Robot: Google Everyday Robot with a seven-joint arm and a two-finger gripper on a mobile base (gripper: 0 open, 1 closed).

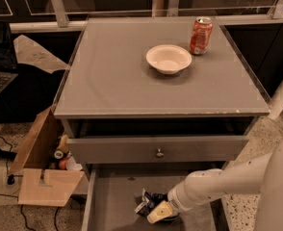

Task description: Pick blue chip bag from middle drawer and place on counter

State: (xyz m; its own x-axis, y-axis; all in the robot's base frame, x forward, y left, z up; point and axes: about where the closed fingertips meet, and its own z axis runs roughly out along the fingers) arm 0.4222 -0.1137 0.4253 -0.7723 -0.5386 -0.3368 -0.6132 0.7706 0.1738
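The blue chip bag lies crumpled on the grey floor of the open middle drawer, at the bottom of the view. My gripper reaches in from the right on a white arm and sits right on the bag's right side. Its pale fingertip overlaps the bag. The counter is the wide grey top above.
A white bowl and an orange-red soda can stand on the counter's back half. A closed drawer front with a small knob sits above the open drawer. An open cardboard box stands on the floor at the left.
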